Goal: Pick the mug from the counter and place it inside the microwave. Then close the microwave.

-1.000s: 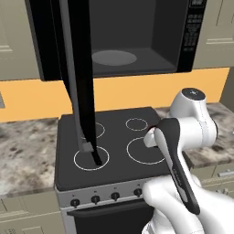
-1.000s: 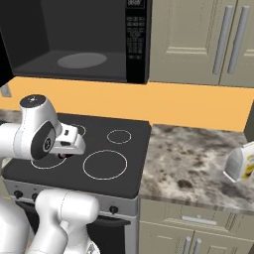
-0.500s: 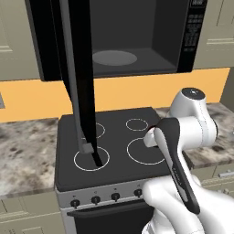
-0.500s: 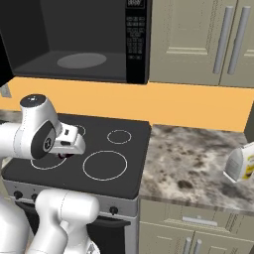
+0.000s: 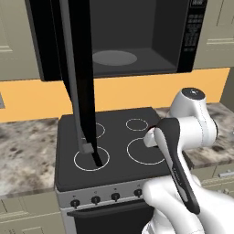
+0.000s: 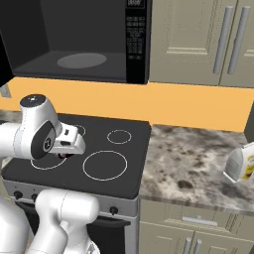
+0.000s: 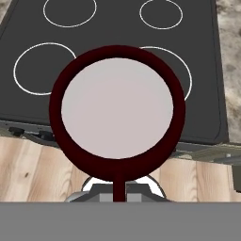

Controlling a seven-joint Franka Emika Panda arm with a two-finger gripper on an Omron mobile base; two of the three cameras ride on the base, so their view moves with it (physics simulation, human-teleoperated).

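The hand point(image 6: 63, 155) holds the mug point(image 7: 117, 110) over the stove point(image 5: 119, 137), barely moved in the past second. The microwave point(image 5: 137, 36) stands open above, door point(image 5: 77, 77) swung wide; the lift inside remains.

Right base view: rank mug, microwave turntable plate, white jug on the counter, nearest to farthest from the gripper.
1. mug: at the gripper itself, over the stove's left side; only a dark red sliver shows.
2. turntable plate: above, inside the open microwave.
3. white jug: far right on the counter.
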